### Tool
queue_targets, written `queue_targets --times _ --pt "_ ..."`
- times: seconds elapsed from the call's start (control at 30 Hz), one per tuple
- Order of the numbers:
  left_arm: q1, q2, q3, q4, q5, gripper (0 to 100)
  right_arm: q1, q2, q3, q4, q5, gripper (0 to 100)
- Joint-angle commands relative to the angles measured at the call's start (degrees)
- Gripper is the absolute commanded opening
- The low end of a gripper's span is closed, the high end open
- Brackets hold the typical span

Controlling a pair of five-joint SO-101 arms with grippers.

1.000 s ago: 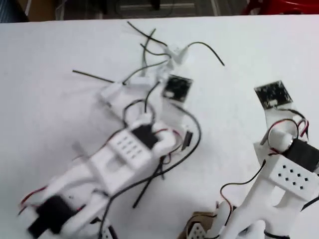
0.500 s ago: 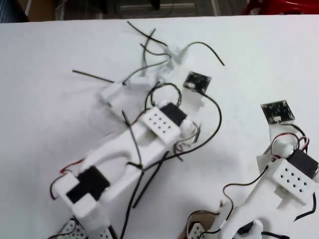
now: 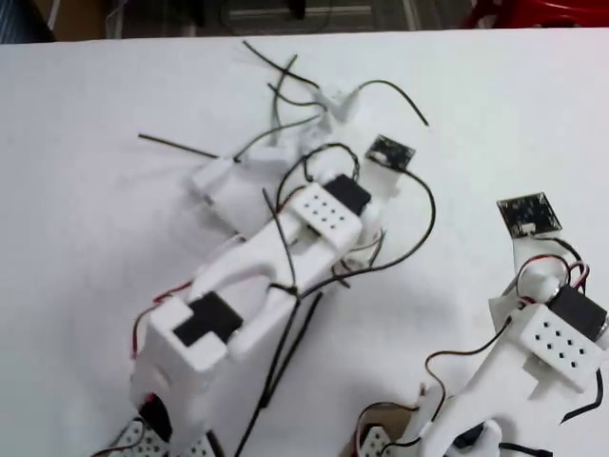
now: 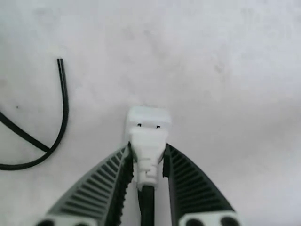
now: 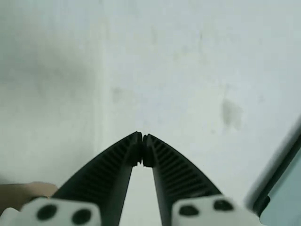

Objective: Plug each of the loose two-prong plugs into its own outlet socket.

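Observation:
In the left wrist view a white two-prong plug (image 4: 148, 141) sits between my left gripper's (image 4: 146, 153) ribbed fingers, which are shut on its sides. The plug's front end meets a small white outlet socket (image 4: 148, 117) lying on the white table; whether the prongs are fully seated is hidden. Its black cord (image 4: 146, 207) runs back between the fingers. From above, the left arm (image 3: 285, 257) stretches toward the table's middle, its wrist covering the gripper. My right gripper (image 5: 142, 143) is shut on nothing above bare table. The right arm (image 3: 542, 333) stands at the right.
A white socket block (image 3: 217, 181) and another white piece (image 3: 335, 103) lie among tangled black cords (image 3: 285, 71) at the back centre. A loose black wire end (image 4: 61, 108) curls beside the left gripper. The table's edge (image 5: 277, 169) shows near the right gripper.
The left arm has swung to the right and farther across the table, its wrist now near the white socket block. The right arm drew back slightly a second ago, then kept still.

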Motion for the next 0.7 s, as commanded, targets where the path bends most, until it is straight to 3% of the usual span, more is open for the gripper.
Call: queue_targets --times 0.0,0.33,0.43,0.57,0.67 --pt "-0.57 1.27 -2.73 0.97 -0.44 2 0.48 -1.19 -0.26 -0.48 -0.18 2.0" --pt "-2.42 9.45 -7.82 1.23 -1.32 3 1.98 -1.19 -0.26 -0.31 -0.18 2.0" --pt "-1.98 10.95 -10.81 7.12 -5.63 11 3.3 -1.19 -0.35 -0.57 0.26 2.0" --pt "-2.15 11.65 -15.91 17.93 -5.63 26 4.53 -1.19 -0.44 -0.75 0.35 2.0" --pt "-2.33 11.65 -16.88 20.92 -5.63 28 4.53 -1.19 -0.44 -0.75 0.35 2.0"
